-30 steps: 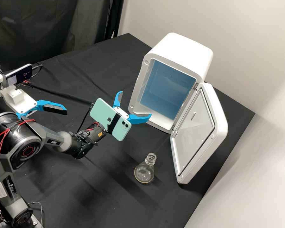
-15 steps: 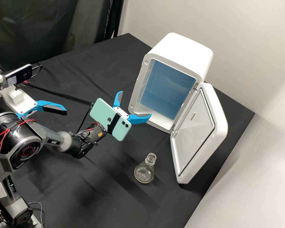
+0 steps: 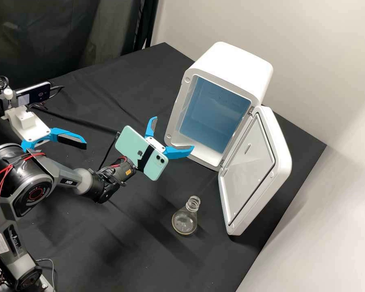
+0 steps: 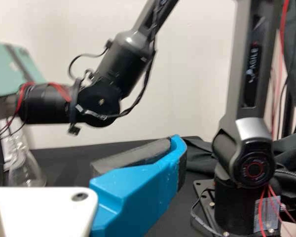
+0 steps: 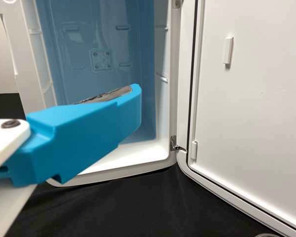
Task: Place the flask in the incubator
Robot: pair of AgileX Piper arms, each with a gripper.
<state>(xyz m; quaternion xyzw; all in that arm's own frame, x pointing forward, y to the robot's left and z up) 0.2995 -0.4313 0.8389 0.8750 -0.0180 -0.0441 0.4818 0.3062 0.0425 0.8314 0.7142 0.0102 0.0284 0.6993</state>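
Observation:
A clear glass flask (image 3: pixel 185 217) stands upright on the black bench (image 3: pixel 121 243), just in front of the incubator's open door (image 3: pixel 253 162). The white incubator (image 3: pixel 235 65) has a blue, bare inside (image 5: pixel 103 59). My right gripper (image 3: pixel 173 134) hovers open just before the incubator's mouth, up and left of the flask, holding nothing; one blue finger (image 5: pixel 89 128) points into the chamber. My left gripper (image 3: pixel 56 140) hangs at the far left above the bench, open and holding nothing. From the left wrist, the flask (image 4: pixel 17 165) shows at the edge beyond a blue finger (image 4: pixel 138 182).
The door (image 5: pixel 251 98) swings out toward the bench's right edge, close to the flask. A green phone (image 3: pixel 142 153) is strapped to the right wrist, another phone (image 3: pixel 32 93) to the left. The wall stands close behind the incubator. Open bench lies left of the flask.
The left gripper and its phone have shifted slightly up and to the right. The right arm, flask and incubator have not moved.

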